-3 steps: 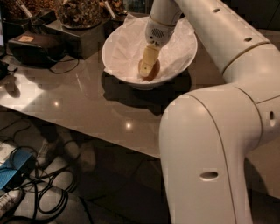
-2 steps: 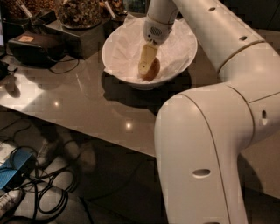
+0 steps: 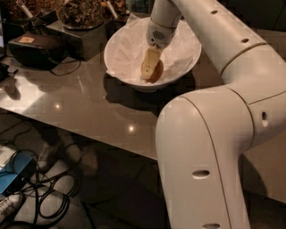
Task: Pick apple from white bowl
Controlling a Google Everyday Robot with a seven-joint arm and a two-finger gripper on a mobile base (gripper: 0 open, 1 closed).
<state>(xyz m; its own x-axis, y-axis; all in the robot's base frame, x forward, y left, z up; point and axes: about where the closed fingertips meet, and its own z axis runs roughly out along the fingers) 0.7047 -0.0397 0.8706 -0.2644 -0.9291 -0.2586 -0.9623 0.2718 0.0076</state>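
Observation:
The white bowl [image 3: 183, 58] stands on the glossy table, lined with crinkled white paper. The small orange-yellow apple [image 3: 157, 73] lies at the bottom of the bowl. My gripper [image 3: 150, 66] reaches straight down into the bowl from above, its pale tip right against the apple's left side and partly covering it. The white arm comes in from the right and fills the right half of the view.
Dark glass bowls of brown snacks [image 3: 80, 11] stand on a black stand behind the white bowl. A black device with a cable [image 3: 33, 49] lies at the left on the table [image 3: 89, 103]. Cables and a blue box [image 3: 15, 172] lie on the floor below.
The gripper stays low in the bowl at the apple. The arm's large near link has shifted slightly to the left.

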